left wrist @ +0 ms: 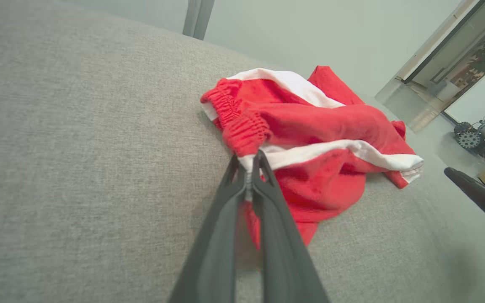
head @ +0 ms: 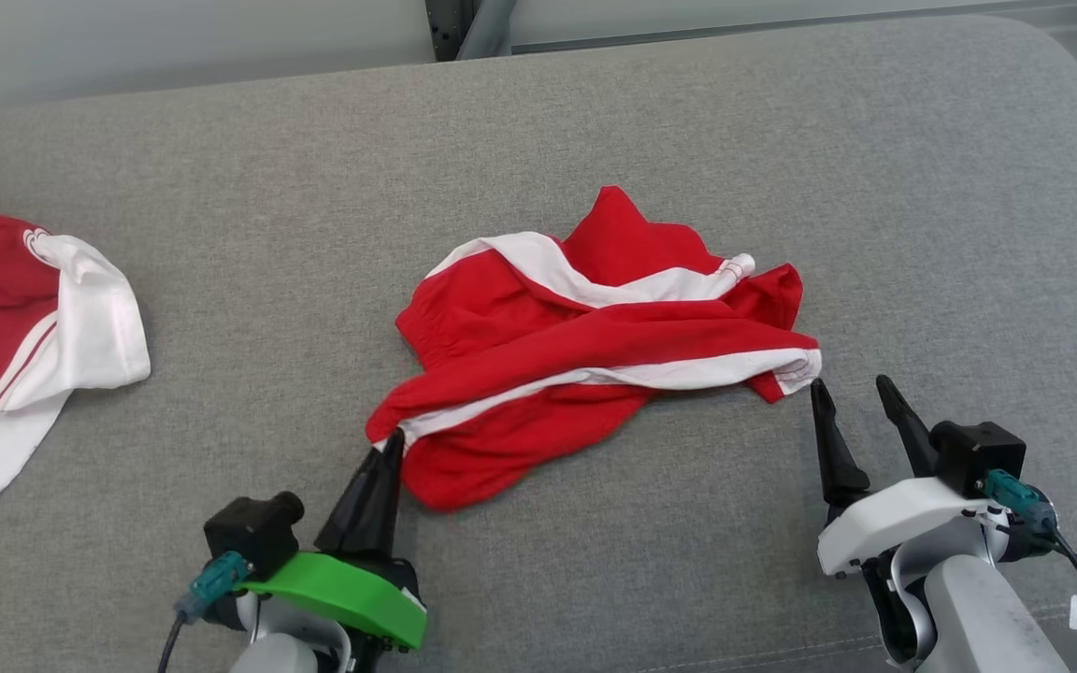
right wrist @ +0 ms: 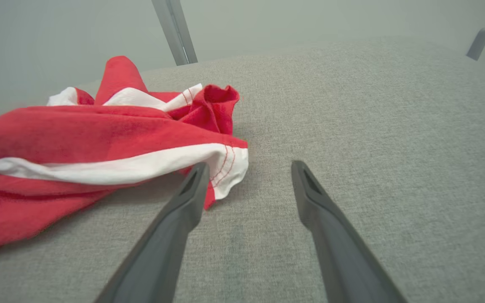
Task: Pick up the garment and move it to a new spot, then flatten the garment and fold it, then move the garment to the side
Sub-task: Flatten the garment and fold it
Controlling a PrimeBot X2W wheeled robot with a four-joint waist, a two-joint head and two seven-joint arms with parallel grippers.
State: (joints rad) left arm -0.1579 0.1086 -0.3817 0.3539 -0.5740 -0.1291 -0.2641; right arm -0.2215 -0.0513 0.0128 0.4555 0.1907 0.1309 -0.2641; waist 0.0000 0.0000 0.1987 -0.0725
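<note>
Head: high, looking down on grey fabric cushion (head: 688,140) | wrists: low, close, facing along it | shared: crumpled red-and-white cloth garment (head: 595,346)

We saw the garment (head: 585,355) as soft matt cloth with a gathered elastic waistband. The surface (head: 221,187) wore coarse grey woven fabric, matt. The left pincer (head: 395,439) and right pincer (head: 850,385) had smooth dark matt plastic fingers (right wrist: 175,227); a green cover (head: 342,589) looked glossy plastic.

Garment (head: 595,355) — bright red, white bands, red hem stitching. Second garment (head: 24,336) darker red, white panels, thin stripes. Upholstered surface (head: 221,187) — heathered grey. Left gripper (head: 394,439) mount green, right gripper (head: 852,388) mount white.
</note>
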